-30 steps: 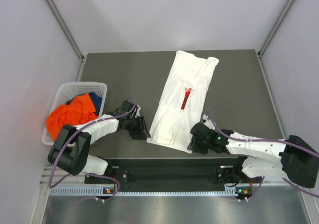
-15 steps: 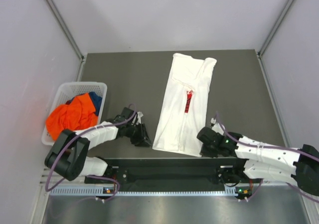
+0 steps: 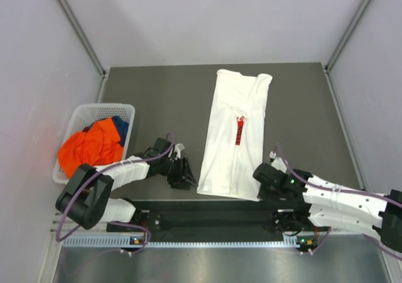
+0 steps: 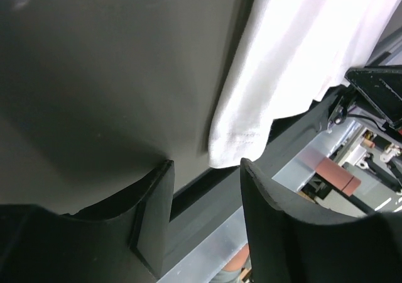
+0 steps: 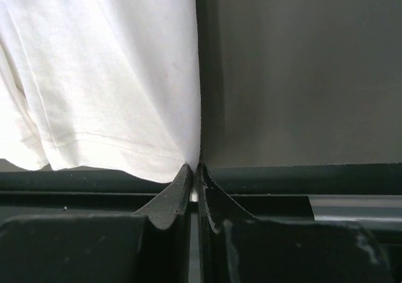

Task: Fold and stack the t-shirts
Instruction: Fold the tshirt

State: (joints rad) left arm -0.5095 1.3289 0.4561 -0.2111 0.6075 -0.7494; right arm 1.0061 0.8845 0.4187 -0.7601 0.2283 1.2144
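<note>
White cloth takes up the middle of the dark worktop [image 3: 157, 100]. The white t-shirt [image 3: 229, 151] is folded into a long narrow strip. It runs from near the far edge down to the near edge, leaning slightly to the right at its far end. A thin slice of its red print [image 3: 239, 131] shows along the fold line, about halfway down. The hem end lies right at the near edge, and both hem corners reach it.

The left gripper [image 3: 187, 175] sits low on the worktop just beside the near-left hem corner. Its jaws stand well apart and hold nothing. In the left wrist view that corner lies just beyond the gap between them, not between the pads.

The right gripper [image 3: 259, 185] is at the near-right hem corner. In its wrist view the jaws are pressed together tip to tip. The corner of the hem runs straight into the seam between them, so the cloth looks pinched there (only the very edge of it).

At the left edge of the worktop stands a white lattice basket [image 3: 125, 109]. The orange t-shirt [image 3: 88, 148] is heaped in it and spills over its left rim. The dark blue t-shirt [image 3: 120, 127] is tucked in just beyond it, mostly hidden.
</note>
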